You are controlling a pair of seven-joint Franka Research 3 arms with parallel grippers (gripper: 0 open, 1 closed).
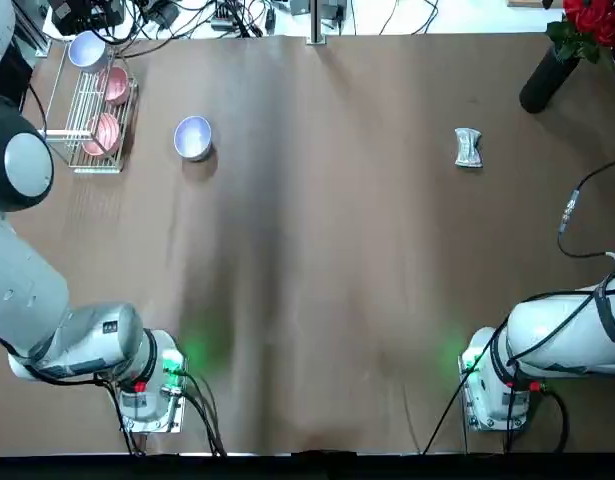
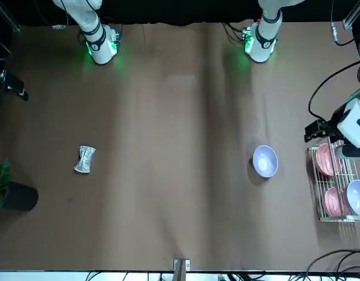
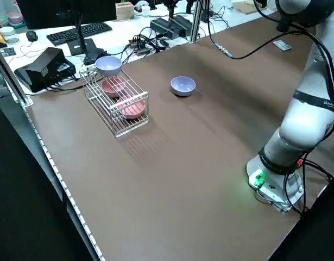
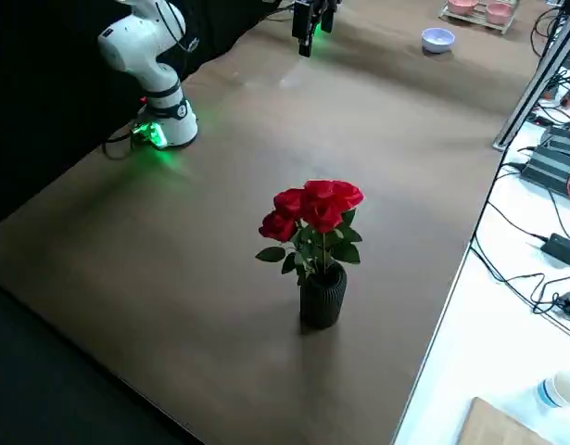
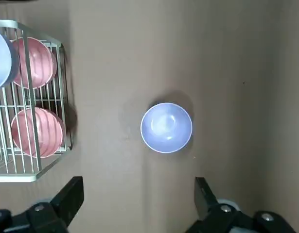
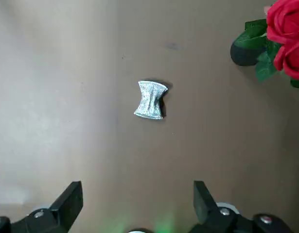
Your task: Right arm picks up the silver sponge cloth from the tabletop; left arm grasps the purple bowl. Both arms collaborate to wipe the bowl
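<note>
A: Step? Could be start or after release. Purple bowl (image 1: 192, 137) sits upright and empty on the table (image 1: 317, 300), just beside the wire rack (image 1: 87, 115); silver sponge cloth (image 1: 468, 147) lies well apart from the rack, near the vase (image 1: 547, 80).

B: Left gripper (image 5: 137, 206) and right gripper (image 6: 137, 206) both wide open, holding nothing, high above the table.

A: Rack holds two pink bowls (image 1: 107, 108) and one bluish one.

No legible text, labels or numbers.
</note>
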